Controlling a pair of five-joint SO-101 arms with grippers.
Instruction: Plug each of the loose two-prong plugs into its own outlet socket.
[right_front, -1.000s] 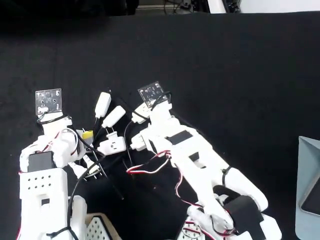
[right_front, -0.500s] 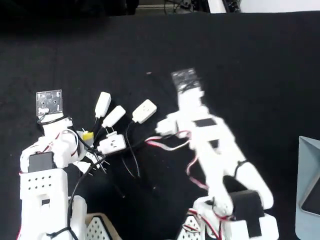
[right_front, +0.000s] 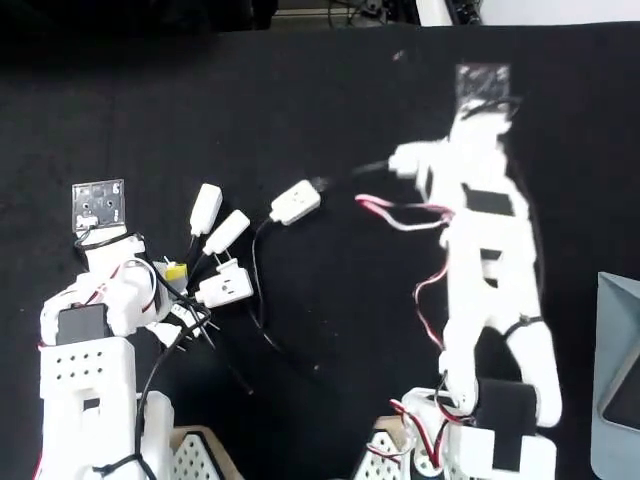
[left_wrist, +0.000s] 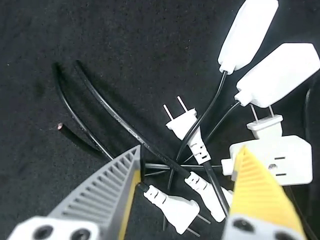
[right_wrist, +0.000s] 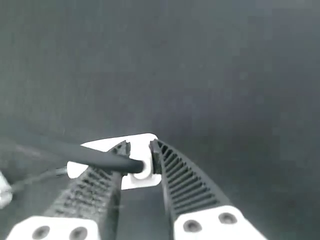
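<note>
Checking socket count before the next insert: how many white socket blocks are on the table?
4. Leftmost block and its neighbour lie side by side; the right block lies apart toward the right arm; the square block lies nearer the left arm. Arms could hide others.

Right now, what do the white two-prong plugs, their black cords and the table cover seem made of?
White two-prong plugs: smooth moulded plastic, slight sheen, with shiny metal prongs. Black cords: likely rubbery sheathing, glossy highlights. Black table cover: probably matte cloth, faintly speckled.
</note>
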